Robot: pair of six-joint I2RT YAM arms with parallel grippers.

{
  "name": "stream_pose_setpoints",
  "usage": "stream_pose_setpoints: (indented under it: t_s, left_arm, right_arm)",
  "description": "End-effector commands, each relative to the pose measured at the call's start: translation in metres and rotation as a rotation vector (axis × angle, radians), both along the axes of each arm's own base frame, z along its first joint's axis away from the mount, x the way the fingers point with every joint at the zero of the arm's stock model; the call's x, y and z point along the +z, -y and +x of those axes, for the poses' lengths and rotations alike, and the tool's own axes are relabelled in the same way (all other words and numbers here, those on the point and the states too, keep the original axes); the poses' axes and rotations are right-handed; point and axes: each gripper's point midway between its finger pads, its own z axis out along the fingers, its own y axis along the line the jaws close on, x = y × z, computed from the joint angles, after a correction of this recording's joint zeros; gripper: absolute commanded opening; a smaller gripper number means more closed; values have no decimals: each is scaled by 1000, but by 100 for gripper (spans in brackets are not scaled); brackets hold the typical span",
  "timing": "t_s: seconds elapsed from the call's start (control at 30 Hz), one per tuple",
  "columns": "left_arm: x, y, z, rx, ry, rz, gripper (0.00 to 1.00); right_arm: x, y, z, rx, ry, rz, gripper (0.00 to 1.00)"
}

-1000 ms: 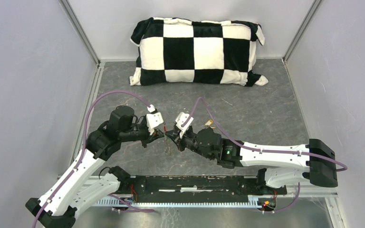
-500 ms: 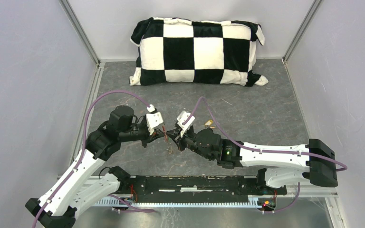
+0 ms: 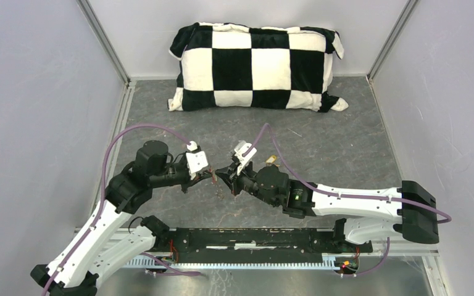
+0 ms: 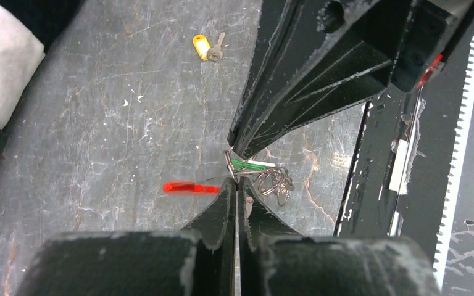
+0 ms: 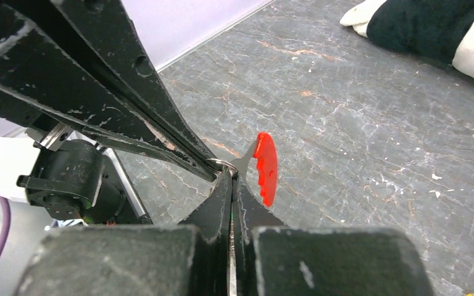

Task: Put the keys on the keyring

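Left gripper (image 4: 235, 184) pinching thin silver keyring (image 5: 265, 166) with red tag, right gripper (image 5: 230, 177) clamped on green-headed key (image 4: 251, 164) — mostly hidden where tips meet, yellow-headed key (image 4: 207, 47) apart on grey counter (image 4: 99, 123)

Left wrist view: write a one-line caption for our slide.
Left gripper and right gripper, both shut, meet at the keyring and green key; yellow key lies apart.

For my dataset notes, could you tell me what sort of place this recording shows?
Probably a lab robot test cell: pale walls on aluminium posts enclose a grey tabletop, with two arms bolted at its near edge and a checkered pillow behind.
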Motion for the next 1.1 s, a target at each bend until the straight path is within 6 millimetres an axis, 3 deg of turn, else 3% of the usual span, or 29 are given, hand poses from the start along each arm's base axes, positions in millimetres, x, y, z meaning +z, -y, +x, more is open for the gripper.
stream_pose_setpoints:
  t_s: [0.0, 0.3, 0.63, 0.83, 1.07]
  left_arm:
    - [8, 7, -6, -91, 68, -23, 2]
    - [24, 9, -10, -157, 198, -56, 2]
    - [42, 17, -19, -226, 256, -128, 2]
    - [44, 18, -6, -137, 188, -135, 2]
    - [36, 21, 3, -33, 26, -149, 2]
  right_arm:
    - [12, 8, 7, -21, -34, 98, 0]
    - [10, 11, 3, 55, -104, 175, 0]
    - [24, 14, -6, 164, -130, 280, 0]
    - [33, 28, -17, 205, -49, 284, 0]
    - [36, 40, -8, 120, 40, 164, 0]
